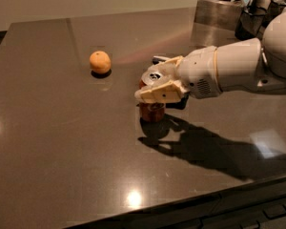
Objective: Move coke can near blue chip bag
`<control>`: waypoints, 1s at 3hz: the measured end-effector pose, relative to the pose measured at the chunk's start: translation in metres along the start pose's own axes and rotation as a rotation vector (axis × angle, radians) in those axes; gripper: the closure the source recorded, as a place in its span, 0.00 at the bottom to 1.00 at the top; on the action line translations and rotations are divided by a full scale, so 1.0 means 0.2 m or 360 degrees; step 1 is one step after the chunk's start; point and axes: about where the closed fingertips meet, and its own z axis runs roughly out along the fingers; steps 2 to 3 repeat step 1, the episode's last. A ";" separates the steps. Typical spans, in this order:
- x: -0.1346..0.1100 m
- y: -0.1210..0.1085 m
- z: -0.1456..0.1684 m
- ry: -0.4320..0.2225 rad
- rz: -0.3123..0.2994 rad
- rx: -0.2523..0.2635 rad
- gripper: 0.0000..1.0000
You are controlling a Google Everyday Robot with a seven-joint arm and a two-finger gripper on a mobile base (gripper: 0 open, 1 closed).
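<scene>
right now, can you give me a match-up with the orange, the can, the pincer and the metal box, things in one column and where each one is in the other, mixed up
Things
1. orange
2. can
3. pincer
4. metal box

Places
a. at the back right corner of the table
b. at the end of the white arm, over the can's top
c. upright, directly under the pincer
d. alone, left of the can in the picture and farther back

Pairs: 1-d, 2-c, 3-b, 4-a
</scene>
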 end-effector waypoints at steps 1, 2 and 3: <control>-0.01 0.01 0.01 0.0000 -0.0006 -0.0005 0.00; -0.01 0.01 0.01 0.0000 -0.0006 -0.0005 0.00; -0.01 0.01 0.01 0.0000 -0.0006 -0.0005 0.00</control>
